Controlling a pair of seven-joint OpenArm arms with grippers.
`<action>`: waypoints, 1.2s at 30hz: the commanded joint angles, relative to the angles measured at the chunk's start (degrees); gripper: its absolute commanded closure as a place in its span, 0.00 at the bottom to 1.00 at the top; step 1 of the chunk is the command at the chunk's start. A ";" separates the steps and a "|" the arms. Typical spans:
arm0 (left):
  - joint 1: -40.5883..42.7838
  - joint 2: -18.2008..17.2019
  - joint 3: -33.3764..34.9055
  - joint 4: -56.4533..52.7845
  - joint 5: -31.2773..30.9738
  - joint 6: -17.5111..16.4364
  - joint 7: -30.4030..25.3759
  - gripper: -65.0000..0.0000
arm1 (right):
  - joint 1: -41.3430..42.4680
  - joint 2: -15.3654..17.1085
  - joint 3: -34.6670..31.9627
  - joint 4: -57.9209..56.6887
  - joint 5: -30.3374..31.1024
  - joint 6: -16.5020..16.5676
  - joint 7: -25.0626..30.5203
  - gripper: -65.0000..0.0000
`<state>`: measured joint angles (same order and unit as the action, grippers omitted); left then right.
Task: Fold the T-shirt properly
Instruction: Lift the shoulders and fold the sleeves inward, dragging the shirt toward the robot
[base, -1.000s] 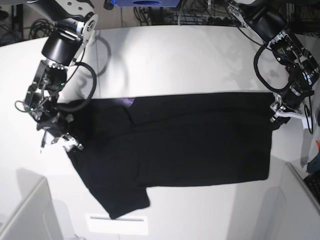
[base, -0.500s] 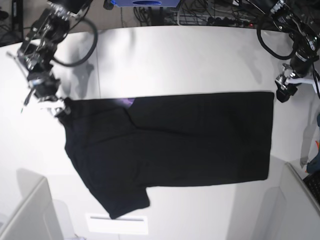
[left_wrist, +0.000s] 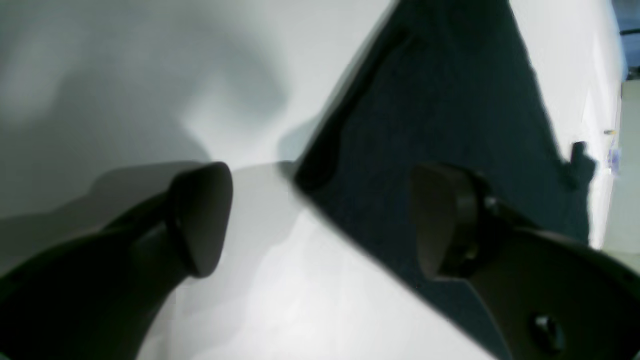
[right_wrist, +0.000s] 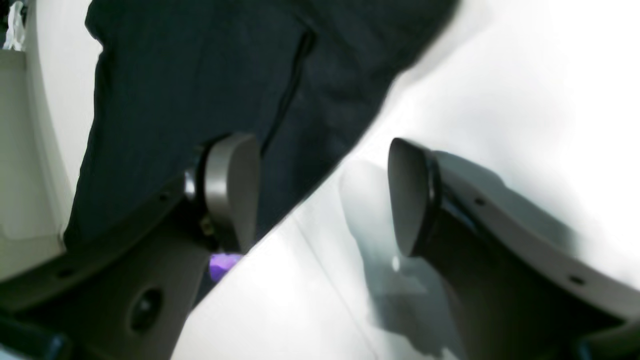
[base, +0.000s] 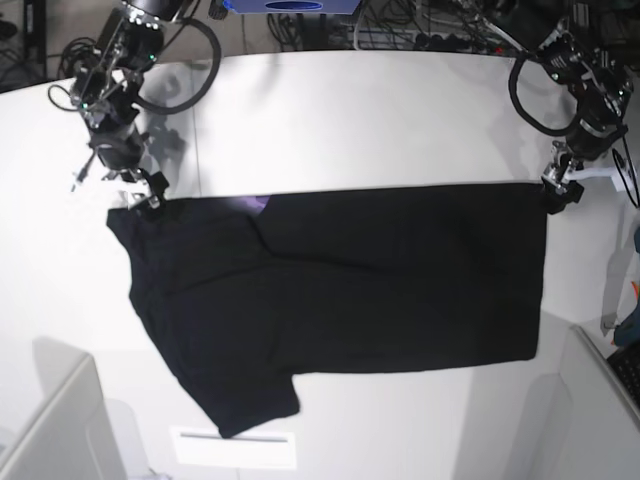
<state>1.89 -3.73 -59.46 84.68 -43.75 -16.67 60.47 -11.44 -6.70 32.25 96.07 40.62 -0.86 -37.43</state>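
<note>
The black T-shirt (base: 350, 290) lies flat across the white table (base: 350, 110), one sleeve pointing toward the front left. A sliver of purple print (base: 256, 204) peeks out at its top edge. My left gripper (base: 557, 192) is open at the shirt's top right corner; in the left wrist view the left gripper (left_wrist: 320, 220) straddles that corner of the T-shirt (left_wrist: 440, 110) without closing on it. My right gripper (base: 140, 190) is open at the top left corner. In the right wrist view the right gripper (right_wrist: 322, 195) stands at the edge of the T-shirt (right_wrist: 200, 90).
A white label (base: 235, 447) lies near the table's front edge. Grey bins stand at the front left (base: 50, 430) and front right (base: 600, 400). Cables (base: 400, 25) run behind the table's back edge.
Both grippers have let go of the shirt's top corners and opened. The right gripper lifted away, then came back toward the left corner, which now reaches further left.
</note>
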 joint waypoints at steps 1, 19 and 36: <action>-1.14 -0.98 0.25 0.02 -1.31 -0.52 -0.82 0.18 | 0.94 0.33 0.15 0.15 0.65 0.64 1.08 0.43; -1.93 -3.79 10.98 -9.12 -1.31 -0.17 -6.80 0.31 | 7.62 2.87 1.46 -14.45 0.48 0.47 9.87 0.43; 4.83 -9.15 11.15 -5.34 -1.84 -0.43 -6.27 1.00 | -2.32 3.31 1.20 -3.02 1.01 0.82 9.87 1.00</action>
<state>7.25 -11.44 -47.90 78.04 -45.08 -16.73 55.61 -14.48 -3.75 33.28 92.01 41.19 -0.60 -29.21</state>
